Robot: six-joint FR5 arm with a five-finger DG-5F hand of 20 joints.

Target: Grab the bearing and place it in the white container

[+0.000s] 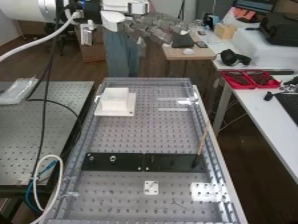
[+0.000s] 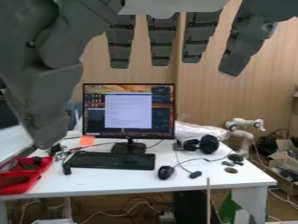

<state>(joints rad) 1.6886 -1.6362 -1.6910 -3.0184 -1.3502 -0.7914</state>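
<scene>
High view: the white container (image 1: 114,98) stands at the bench's far left corner, a plain, matte, boxy thing with squared sides, upright on a flat base (image 1: 128,111) that is wider than it and just as white. What lies inside it cannot be made out. There is one container, on one base.

Near the bench's middle lies one flat black bar (image 1: 166,161), and two small round metal parts stand on its left half: one smaller nut (image 1: 91,158), probably, though it is tiny here, and one larger nut (image 1: 113,159) near it, a little brighter, the two apart. One thin wooden stick (image 1: 202,141) leans at the bar's right end, and one small white plate (image 1: 151,187) with dark holes lies on the near side of the bar. The hand (image 1: 151,31) is up beyond the bench's far end, well apart from the container, its dark grey fingers stretched out.

Wrist view: the fingers (image 2: 161,40) hang straight and spread, the thumb (image 2: 50,100) is apart from them, and nothing is held between; the hand is open. Past them is one white desk (image 2: 146,186) with one monitor (image 2: 128,111), one black keyboard (image 2: 112,160), one mouse (image 2: 165,172) and one pair of headphones (image 2: 209,144).
</scene>
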